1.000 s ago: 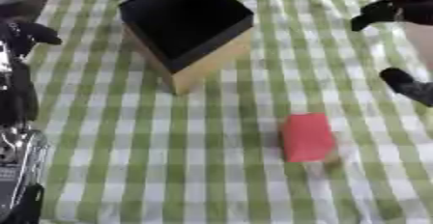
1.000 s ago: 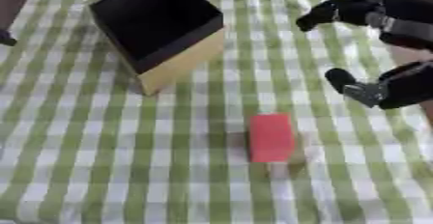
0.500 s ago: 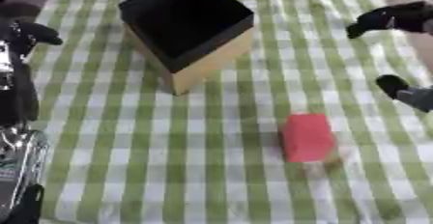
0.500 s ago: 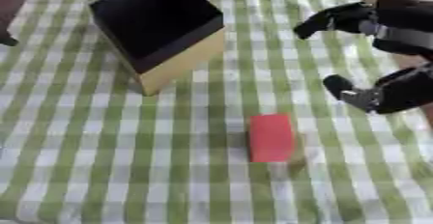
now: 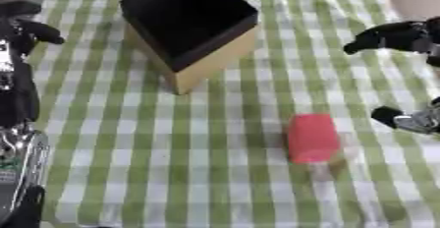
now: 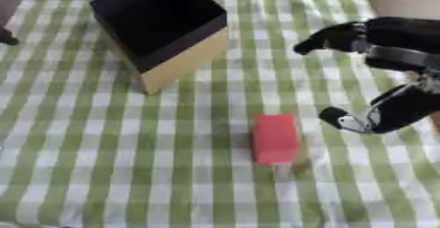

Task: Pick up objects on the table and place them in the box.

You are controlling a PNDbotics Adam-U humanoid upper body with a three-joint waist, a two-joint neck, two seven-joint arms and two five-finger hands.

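Observation:
A red block lies flat on the green-and-white checked cloth, right of centre. The box, tan outside and black inside, stands tilted at the upper left with its opening facing up. My right hand hovers to the right of the block and holds nothing. It is open, with the fingers stretched toward the box and the thumb low beside the block, apart from it. My left hand hangs relaxed at the far left edge, well away from both.
The checked cloth covers most of the table. My left arm's silver and black links run down the left edge. A bare tan strip of table shows at the upper right.
My right hand has come down toward the near side, bringing its thumb closer to the red block. The block, the box and the left hand have stayed put.

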